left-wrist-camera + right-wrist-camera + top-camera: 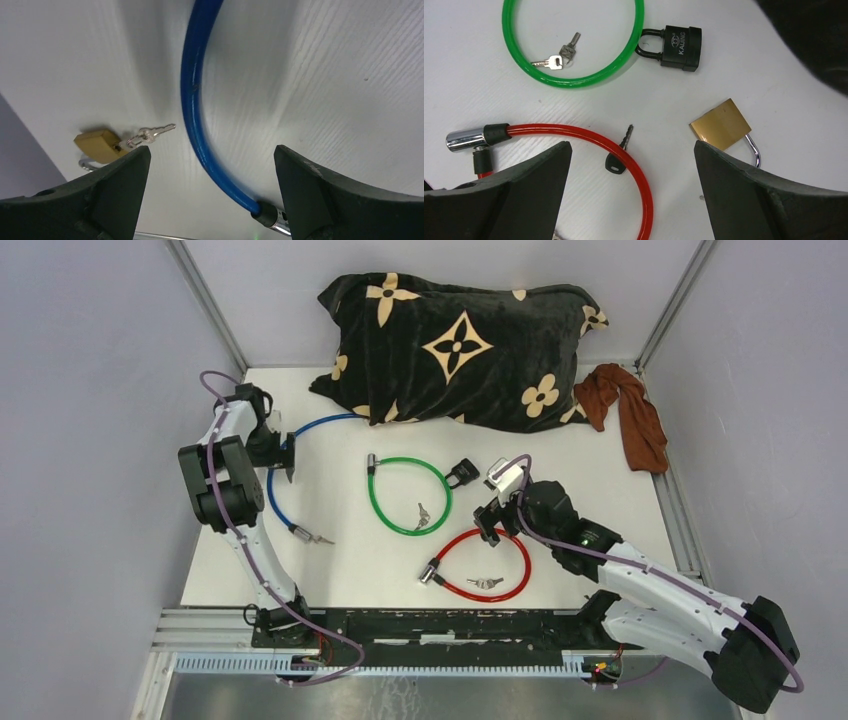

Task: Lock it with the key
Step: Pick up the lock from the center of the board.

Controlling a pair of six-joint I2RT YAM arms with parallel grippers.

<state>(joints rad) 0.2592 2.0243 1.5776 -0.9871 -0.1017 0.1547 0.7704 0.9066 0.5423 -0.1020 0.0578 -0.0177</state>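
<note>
Red cable lock [574,131] lies nearest on table [350,575], a black-headed key [616,162] touching its loop. Right end effector [630,150] hangs above them, fingers apart, gripping nothing; brass padlock [721,131] just beside. Farther: green cable lock [574,81] w/ keys [555,61] inside, black padlock [680,47] against its loop. Left end effector [212,150], also spread, hovers over blue cable lock [192,100]; 2nd brass padlock [100,145] w/ key nearby. Pillow [460,350] & brown cloth [630,410] at back.
</note>
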